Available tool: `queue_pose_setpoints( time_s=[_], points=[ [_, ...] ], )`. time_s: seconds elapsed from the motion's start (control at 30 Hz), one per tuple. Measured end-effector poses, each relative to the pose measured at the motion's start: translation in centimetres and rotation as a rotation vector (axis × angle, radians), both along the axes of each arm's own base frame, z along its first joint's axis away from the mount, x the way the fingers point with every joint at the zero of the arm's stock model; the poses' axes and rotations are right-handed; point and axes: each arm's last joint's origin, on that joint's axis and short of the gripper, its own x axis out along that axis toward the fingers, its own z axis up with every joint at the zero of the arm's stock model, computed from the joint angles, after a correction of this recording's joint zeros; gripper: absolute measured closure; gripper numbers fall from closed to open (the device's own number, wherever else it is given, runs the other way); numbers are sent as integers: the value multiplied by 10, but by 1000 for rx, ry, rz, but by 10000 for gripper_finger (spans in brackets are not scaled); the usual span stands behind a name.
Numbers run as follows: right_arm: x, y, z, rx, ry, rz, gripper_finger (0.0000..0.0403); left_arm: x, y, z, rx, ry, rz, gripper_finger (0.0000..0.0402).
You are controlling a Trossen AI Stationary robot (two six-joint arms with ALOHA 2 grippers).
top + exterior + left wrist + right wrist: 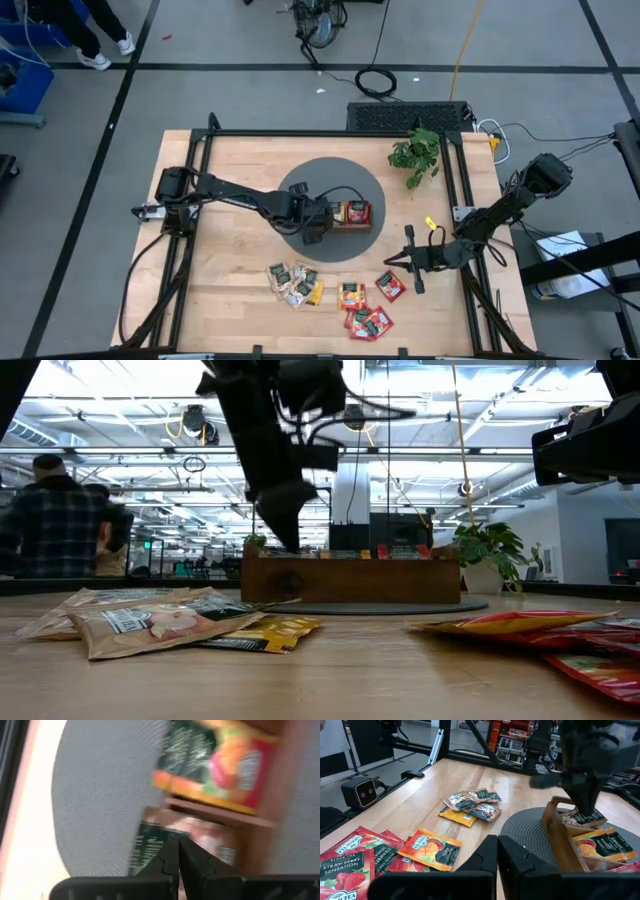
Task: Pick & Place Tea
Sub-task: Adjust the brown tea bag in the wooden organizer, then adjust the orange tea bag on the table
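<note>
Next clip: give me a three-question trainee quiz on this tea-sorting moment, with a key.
1. True or false: the left gripper is over the wooden tray.
2. Where do the loose tea sachets lie? A) on the bare table B) on the grey mat C) by the plant
3. Fill in: the right gripper has its jaws ____.

Key: 1 true; 2 A; 3 shut.
</note>
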Motion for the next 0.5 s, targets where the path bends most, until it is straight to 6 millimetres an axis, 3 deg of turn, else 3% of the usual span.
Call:
queue_pose_setpoints(
  time_s=[0.13, 0.27, 0.37, 0.5],
  points=[
    [0, 0, 0, 0, 1, 4, 403, 4, -29, 21, -36, -4, -70, 378],
    [0, 0, -2, 21, 21, 7, 403, 1, -77, 40, -81, -30, -188, 395],
    [-1, 1, -3, 38, 42, 32, 403, -9, -118, 42, -119, -40, -299, 395],
    [-1, 3, -4, 76, 59, 92, 403, -25, -166, 28, -154, -111, -417, 385]
  ],
)
